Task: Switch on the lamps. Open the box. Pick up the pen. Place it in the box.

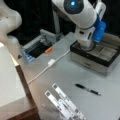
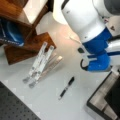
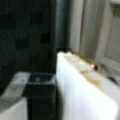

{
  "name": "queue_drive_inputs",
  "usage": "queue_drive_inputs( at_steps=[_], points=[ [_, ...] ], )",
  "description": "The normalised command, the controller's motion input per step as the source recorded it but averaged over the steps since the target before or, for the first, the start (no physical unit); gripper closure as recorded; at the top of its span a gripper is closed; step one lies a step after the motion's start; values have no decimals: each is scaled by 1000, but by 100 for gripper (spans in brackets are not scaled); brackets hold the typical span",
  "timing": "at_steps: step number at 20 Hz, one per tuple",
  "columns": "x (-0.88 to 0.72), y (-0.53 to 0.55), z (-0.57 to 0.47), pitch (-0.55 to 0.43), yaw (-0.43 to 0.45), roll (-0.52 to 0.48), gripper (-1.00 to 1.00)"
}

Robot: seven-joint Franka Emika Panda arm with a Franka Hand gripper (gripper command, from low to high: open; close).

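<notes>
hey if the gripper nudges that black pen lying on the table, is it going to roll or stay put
The pen is thin and round-looking, lying flat on the smooth grey table, so a sideways nudge would probably roll it. It looks rigid and light, so it should lift without bending, though a narrow barrel may slip. Nothing touches it; the gripper, hidden in both front views, is over at the open box.

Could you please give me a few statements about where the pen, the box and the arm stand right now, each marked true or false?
1. The pen lies on the table. True.
2. The box is closed. False: it is open, its pale lining showing.
3. The pen is inside the box. False: it lies on the table, apart from the box.
4. The arm reaches down over the box. True.
5. The white strips lie in the box. False: they lie on the table.
</notes>
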Motion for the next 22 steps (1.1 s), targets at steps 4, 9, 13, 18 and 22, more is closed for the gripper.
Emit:
queue_drive_inputs(
  at_steps=[4, 9, 13, 18, 22],
  points=[
    [462, 242, 494, 135, 82, -73, 100],
    [473, 265, 360, 117, 50, -47, 100],
    [482, 268, 241, 110, 31, -23, 100],
    [452, 276, 183, 81, 39, 8, 100],
    [417, 273, 160, 80, 28, 24, 100]
  ],
)
